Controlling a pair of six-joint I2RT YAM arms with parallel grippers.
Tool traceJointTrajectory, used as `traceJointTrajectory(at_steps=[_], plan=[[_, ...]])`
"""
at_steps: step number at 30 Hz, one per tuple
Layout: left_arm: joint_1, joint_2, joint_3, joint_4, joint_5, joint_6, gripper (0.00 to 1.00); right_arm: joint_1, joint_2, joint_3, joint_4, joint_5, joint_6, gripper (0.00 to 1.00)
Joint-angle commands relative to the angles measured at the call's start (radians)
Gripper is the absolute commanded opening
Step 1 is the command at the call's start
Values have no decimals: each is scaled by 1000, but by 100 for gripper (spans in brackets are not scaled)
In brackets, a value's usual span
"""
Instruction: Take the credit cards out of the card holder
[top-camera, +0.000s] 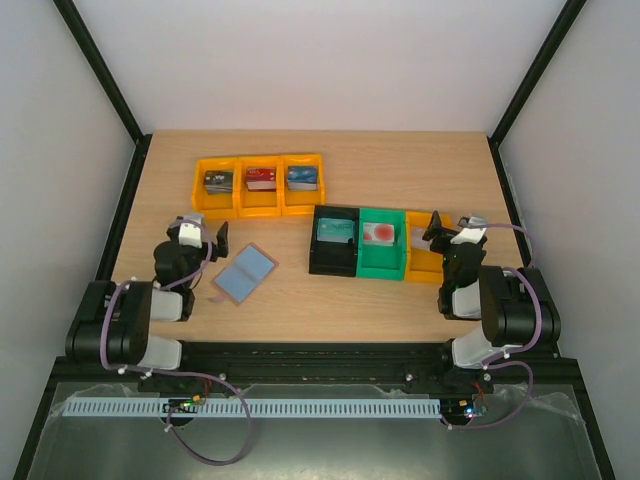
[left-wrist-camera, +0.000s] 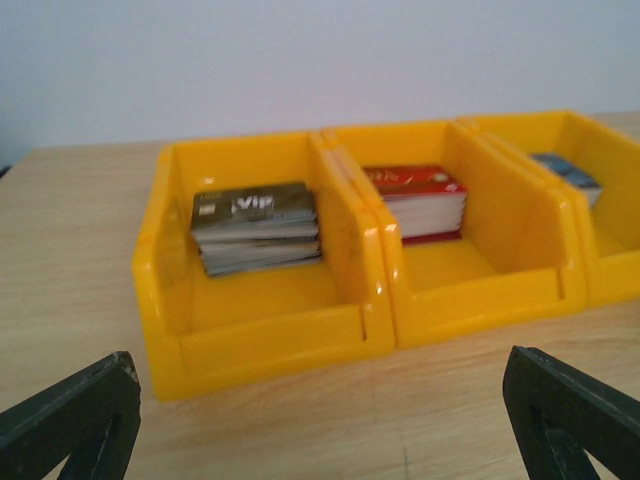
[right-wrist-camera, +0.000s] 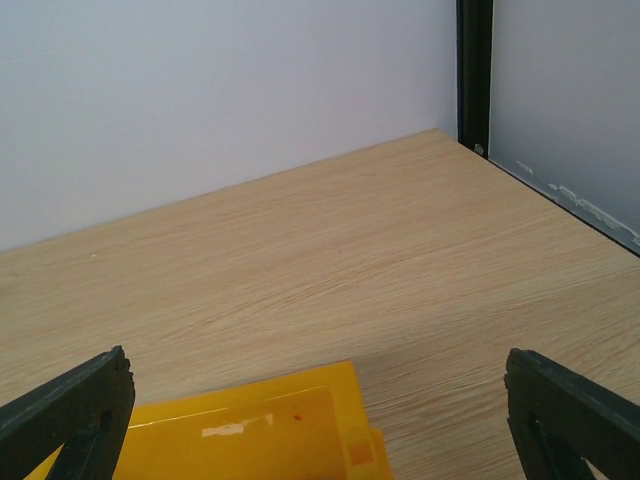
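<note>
The card holder (top-camera: 245, 272) lies opened flat on the bench (top-camera: 300, 300), pale blue lining up, at about 8 o'clock from the bench's middle. The left gripper (top-camera: 212, 238) hovers just beside it, at its 10 o'clock, jaws spread wide with nothing between them. Its wrist camera looks past the holder at the row of yellow bins (left-wrist-camera: 270, 330) and their card stacks (left-wrist-camera: 257, 228). The right gripper (top-camera: 442, 232), well apart at 3 o'clock over a lone yellow bin (right-wrist-camera: 260, 430), also has its jaws spread and empty. The credit cards cannot be made out in the holder's pockets from above.

The holder looks light and limp, hinged at its fold. It will likely slide or fold up on the smooth wood if a card is tugged one-handed. One gripper should probably pin an outer flap, clear of the pocket mouths. The cards should be stiff, thin and slick, so pinch across the flat faces of an exposed edge and draw straight along the pocket.
</note>
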Motion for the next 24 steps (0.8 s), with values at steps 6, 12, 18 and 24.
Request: traceJointTrajectory(at_steps=[6,12,18,24], plan=[[-7,119,11,157,-73,2,99,6,2,18,13,24,-18,99],[-7,114,4,159,-73,3,100,7,-2,13,20,30,-16,99],[-7,113,4,159,-72,3,99,7,-1,12,19,30,-16,99],[-7,114,5,159,-72,4,99,10,2,21,7,34,-19,99]])
